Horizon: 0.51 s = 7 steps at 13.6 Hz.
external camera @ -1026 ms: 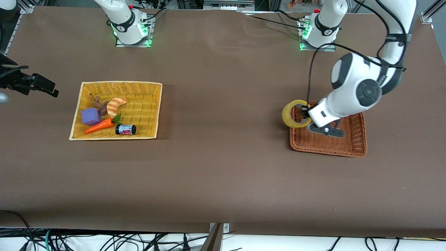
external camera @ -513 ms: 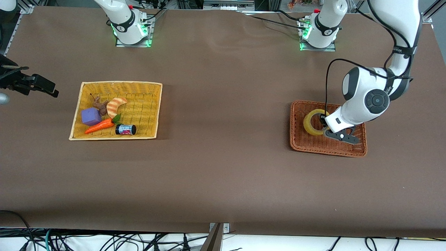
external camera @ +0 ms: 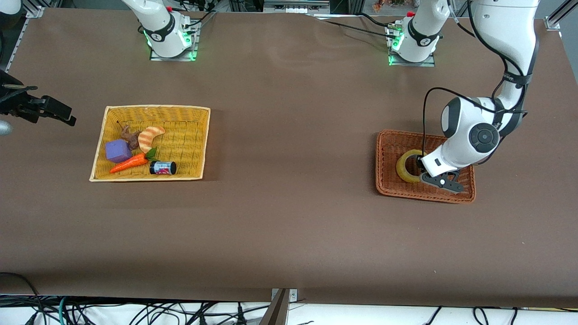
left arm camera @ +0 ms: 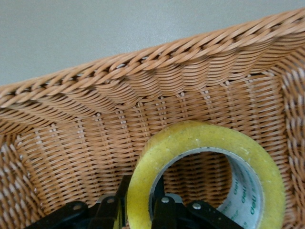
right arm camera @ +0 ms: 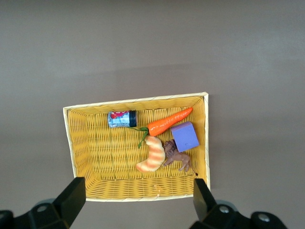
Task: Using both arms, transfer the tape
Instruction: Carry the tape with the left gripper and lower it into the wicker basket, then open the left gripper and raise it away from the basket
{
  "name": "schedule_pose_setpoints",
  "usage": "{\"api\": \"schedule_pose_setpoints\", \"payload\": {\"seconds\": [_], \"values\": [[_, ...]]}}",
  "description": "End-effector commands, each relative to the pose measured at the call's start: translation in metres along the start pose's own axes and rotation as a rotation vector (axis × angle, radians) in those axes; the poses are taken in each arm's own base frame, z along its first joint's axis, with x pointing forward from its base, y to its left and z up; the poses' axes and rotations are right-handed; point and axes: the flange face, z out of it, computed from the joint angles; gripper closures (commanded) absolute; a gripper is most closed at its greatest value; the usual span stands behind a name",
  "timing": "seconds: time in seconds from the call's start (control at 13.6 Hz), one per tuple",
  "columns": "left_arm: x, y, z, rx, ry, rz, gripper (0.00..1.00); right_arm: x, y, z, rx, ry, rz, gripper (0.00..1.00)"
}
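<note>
The tape (external camera: 403, 169), a yellowish ring with a grey inner core, lies roughly flat low inside the brown wicker basket (external camera: 467, 196) at the left arm's end of the table. My left gripper (external camera: 422, 169) is shut on the tape's wall. In the left wrist view one finger is inside the ring and one outside, so the left gripper (left arm camera: 142, 188) pinches the tape (left arm camera: 200, 138) in front of the basket wall (left arm camera: 143, 62). My right gripper (right arm camera: 138, 188) is open and holds nothing, up in the air above the yellow basket (right arm camera: 69, 143). That arm waits.
The yellow basket (external camera: 204, 135) at the right arm's end holds a carrot (external camera: 128, 163), a purple block (external camera: 118, 150), a croissant (external camera: 149, 137), a brown toy figure (external camera: 130, 137) and a small black jar (external camera: 163, 168). Brown tabletop lies between the two baskets.
My left gripper carried the tape from over the brown basket's rim into the basket and lowered it. The right arm has not moved.
</note>
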Motion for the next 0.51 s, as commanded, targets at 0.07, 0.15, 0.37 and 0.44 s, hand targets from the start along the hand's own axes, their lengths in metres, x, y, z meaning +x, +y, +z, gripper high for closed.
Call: {"api": "schedule_pose_setpoints", "payload": {"seconds": [0.07,0.15,0.37,0.44], "values": [[-0.003,-0.007,0.000,0.016,0.007,0.023,0.08,0.001,0.000,-0.006,-0.014,-0.003,0.003,0.00],[-0.004,-0.009,-0.005,0.015,0.007,0.022,0.00,0.001,0.000,-0.006,-0.014,-0.003,0.001,0.00],[-0.012,-0.009,-0.060,-0.007,0.005,0.010,0.00,0.002,0.000,-0.005,-0.012,-0.005,0.002,0.00],[-0.016,-0.008,-0.091,-0.015,0.019,0.006,0.00,0.002,0.000,-0.005,-0.012,-0.003,0.002,0.00]]}}
